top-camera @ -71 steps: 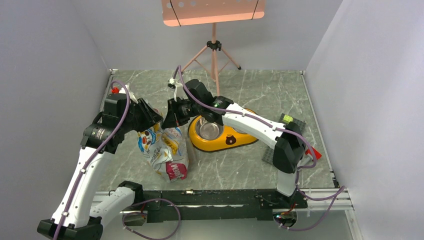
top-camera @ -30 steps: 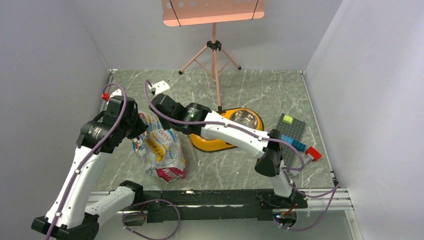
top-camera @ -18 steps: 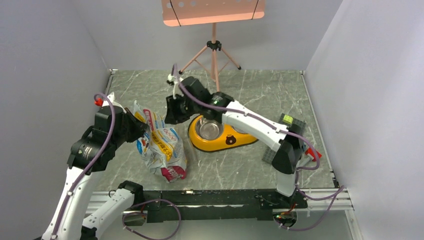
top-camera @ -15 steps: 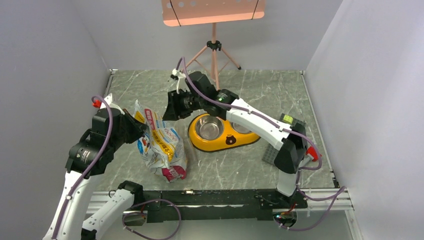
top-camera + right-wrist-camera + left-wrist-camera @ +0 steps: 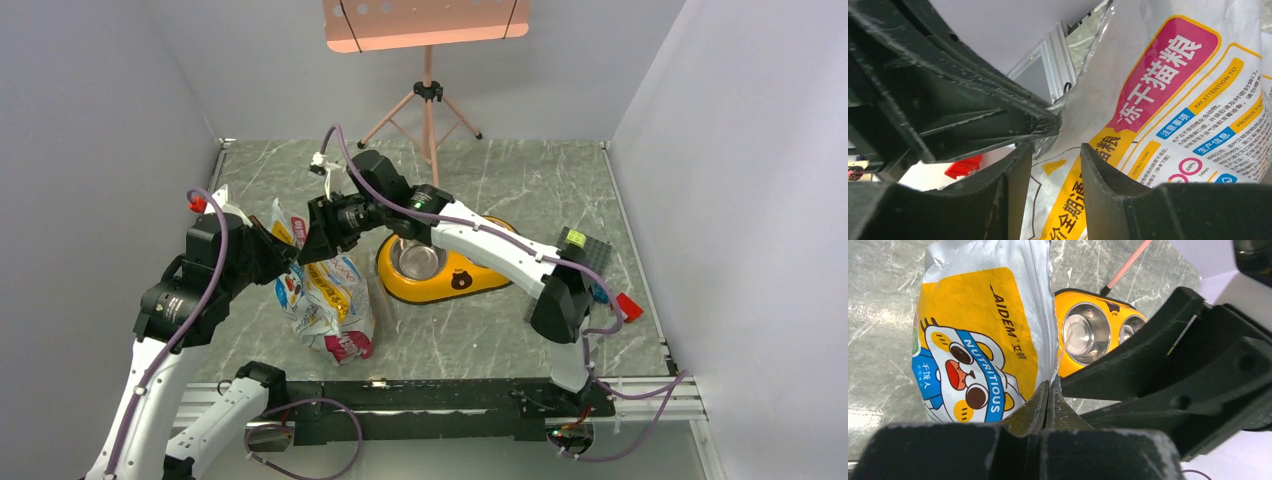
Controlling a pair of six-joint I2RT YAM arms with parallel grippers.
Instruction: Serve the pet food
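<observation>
Near the table's left edge, the pet food bag (image 5: 325, 295) stands tilted, top end away from the near edge. Your left gripper (image 5: 1049, 394) is clamped on that top edge; your right gripper (image 5: 1055, 152), fingers parted, straddles it just beside, equally near.

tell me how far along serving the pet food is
Done: the bag stands beside the feeder, with the left tool shut on its top edge. In hand: the right tool, open, is at that edge, probably to open it. Left: pouring; both steel bowls look empty.
</observation>
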